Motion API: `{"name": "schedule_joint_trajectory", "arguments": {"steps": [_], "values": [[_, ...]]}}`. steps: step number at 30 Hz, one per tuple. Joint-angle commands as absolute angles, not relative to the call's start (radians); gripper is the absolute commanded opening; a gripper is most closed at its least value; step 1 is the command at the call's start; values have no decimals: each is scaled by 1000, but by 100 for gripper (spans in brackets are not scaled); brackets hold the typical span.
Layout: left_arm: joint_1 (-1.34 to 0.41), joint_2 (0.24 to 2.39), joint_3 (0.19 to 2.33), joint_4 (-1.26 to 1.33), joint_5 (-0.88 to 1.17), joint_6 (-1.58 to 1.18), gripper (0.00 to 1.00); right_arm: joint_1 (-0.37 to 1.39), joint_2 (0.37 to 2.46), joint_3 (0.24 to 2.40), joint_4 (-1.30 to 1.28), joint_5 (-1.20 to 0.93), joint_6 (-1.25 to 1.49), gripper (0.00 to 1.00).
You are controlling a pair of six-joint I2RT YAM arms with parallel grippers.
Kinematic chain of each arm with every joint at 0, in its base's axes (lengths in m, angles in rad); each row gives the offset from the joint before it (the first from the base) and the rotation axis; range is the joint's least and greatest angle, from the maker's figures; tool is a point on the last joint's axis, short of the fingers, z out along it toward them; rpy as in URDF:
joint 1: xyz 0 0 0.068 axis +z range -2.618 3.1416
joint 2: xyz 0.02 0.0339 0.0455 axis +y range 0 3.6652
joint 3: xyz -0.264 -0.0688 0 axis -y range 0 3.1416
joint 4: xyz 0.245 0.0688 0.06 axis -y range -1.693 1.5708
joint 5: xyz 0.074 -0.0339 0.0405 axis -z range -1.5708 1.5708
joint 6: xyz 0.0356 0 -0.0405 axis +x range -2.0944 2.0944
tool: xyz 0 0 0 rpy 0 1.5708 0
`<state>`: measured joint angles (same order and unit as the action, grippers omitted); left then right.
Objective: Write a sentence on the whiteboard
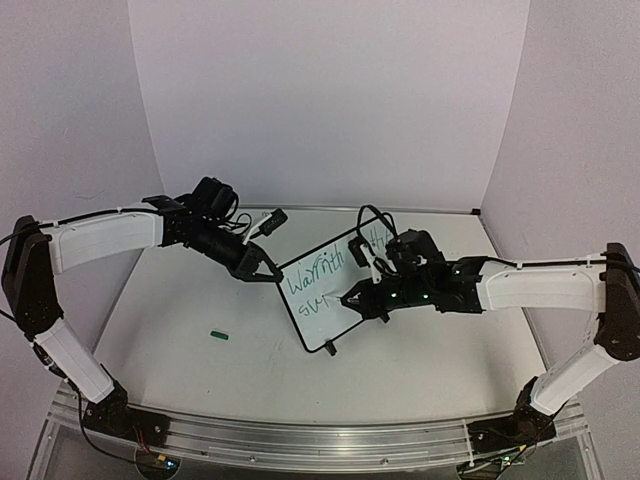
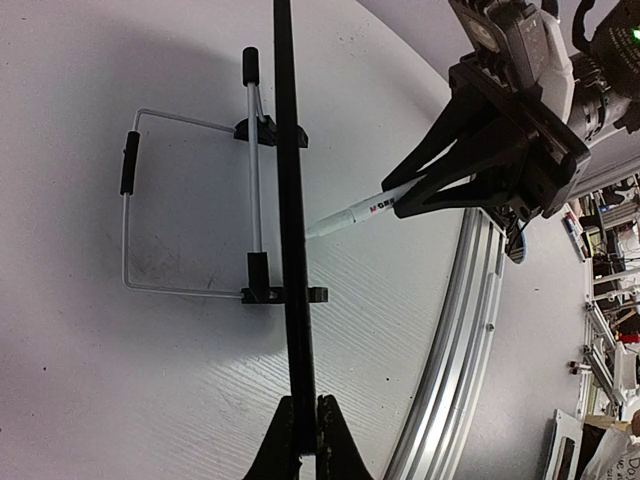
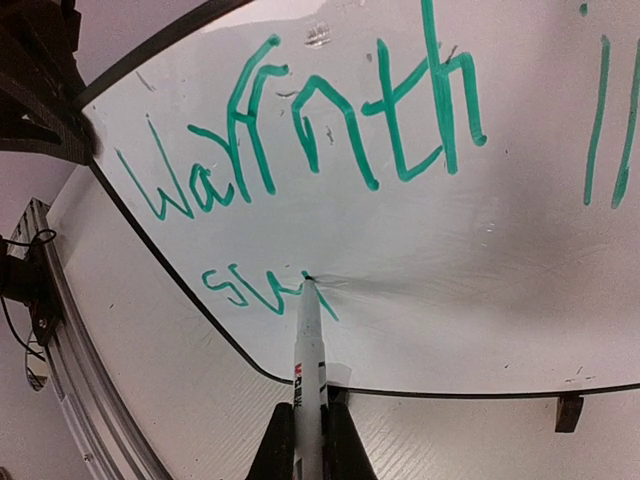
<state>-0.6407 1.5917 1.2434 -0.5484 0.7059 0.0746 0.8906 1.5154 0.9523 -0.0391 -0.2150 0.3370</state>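
Whiteboard [image 1: 318, 325] stood mid-table between the two arms, propped at a tilt on a wire stand [image 2: 180, 215]. Writing face was turned toward the right arm.

Left gripper [image 2: 300, 420] was clenched on the board's black frame at its left edge, steadying it.

Right gripper [image 3: 309, 425] was clamped around a marker [image 3: 311, 345]. The tip touched the board at the end of the lower row.

Written so far, in green:
- Top row: "Warmth", then a few more upright strokes to the right. The wrist view cut those off and the right arm partly hid them from above, so that word could not be read.
- Lower row: only three or four small letters, starting "su"; last letter unfinished.

Judgement: roughly midway. First line looked complete and the second was barely begun. There was plenty of bare board to the right of the tip and below it. What was left was finishing the lower row.

A small green piece [image 1: 221, 335], possibly the marker cap, lay on the table [image 1: 180, 300] left of the board, well apart from it.
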Motion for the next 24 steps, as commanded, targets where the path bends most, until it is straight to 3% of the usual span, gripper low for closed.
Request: {"name": "schedule_joint_trajectory", "arguments": {"steps": [1, 24], "values": [[-690, 1628, 1238, -623, 716, 103, 0, 880, 1512, 987, -17, -166, 329, 0], [-692, 1629, 1238, -623, 716, 104, 0, 860, 1471, 944, -22, -124, 348, 0]]}}
